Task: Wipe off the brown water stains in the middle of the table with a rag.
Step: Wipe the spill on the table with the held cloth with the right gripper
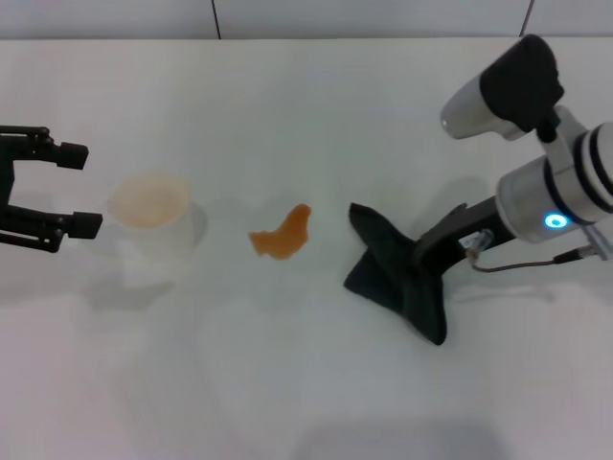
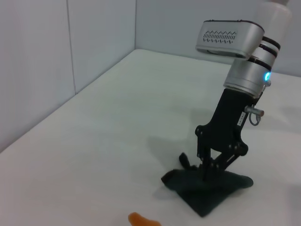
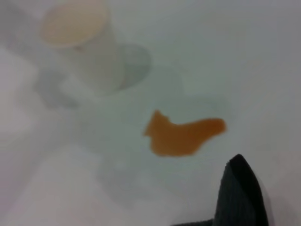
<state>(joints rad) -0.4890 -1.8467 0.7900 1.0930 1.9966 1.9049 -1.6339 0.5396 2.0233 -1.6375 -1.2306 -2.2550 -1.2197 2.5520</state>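
i had the right gripper (image 1: pixel 428 259) down on the rag (image 1: pixel 395 276), jaws closed into the cloth, toward the table's (image 1: pixel 287 383) right edge. the brown water stains (image 1: pixel 283 234) lay mid-table, just beside the rag with bare white between. the cup (image 1: pixel 153 216) stood beyond. the left gripper (image 1: pixel 77 188) hung wide open and empty at the left edge, its arm cut off.

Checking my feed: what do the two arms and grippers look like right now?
The right gripper is black with linked fingers, on a silver-grey wrist with black bands, a glowing blue ring light and a thin loose cable. The left gripper is black too, with two slim prongs ending in blocky tips.
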